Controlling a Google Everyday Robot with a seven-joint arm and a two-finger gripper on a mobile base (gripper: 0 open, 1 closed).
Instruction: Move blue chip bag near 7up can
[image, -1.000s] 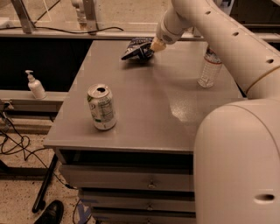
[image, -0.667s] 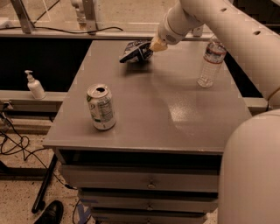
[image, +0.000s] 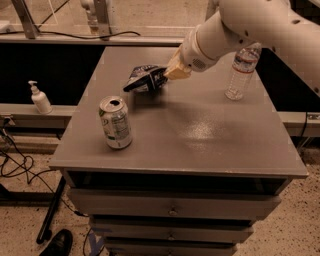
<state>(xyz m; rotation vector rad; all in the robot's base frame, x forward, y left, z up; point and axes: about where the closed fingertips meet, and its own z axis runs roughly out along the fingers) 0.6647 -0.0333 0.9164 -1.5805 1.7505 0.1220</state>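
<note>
- The tan fingers (image: 161, 76) of the gripper (image: 156, 79) are closed on the right end of the blue chip bag (image: 139, 76), so they are grasping it.
- The blue chip bag is crumpled and points to the left from the gripper. It is over the back-left part of the table (image: 200, 135), and a dark shadow lies on the surface just under it.
- Behind the gripper there is a white wrist part, and then the white arm (image: 235, 27) goes up to the right corner of the view.
- The 7up can (image: 115, 123) stands upright near the front-left edge of the table. It is in front of the bag and a little to the left, not touching it.
- A clear water bottle (image: 241, 70) stands upright on the back-right part of the table, partly behind the arm.
- Under the table top there are drawers (image: 172, 207).
- A white soap dispenser (image: 39, 98) stands on a lower ledge at the left of the table.
- On the floor at the left lie black cables (image: 15, 167) and a dark shoe (image: 57, 243).
</note>
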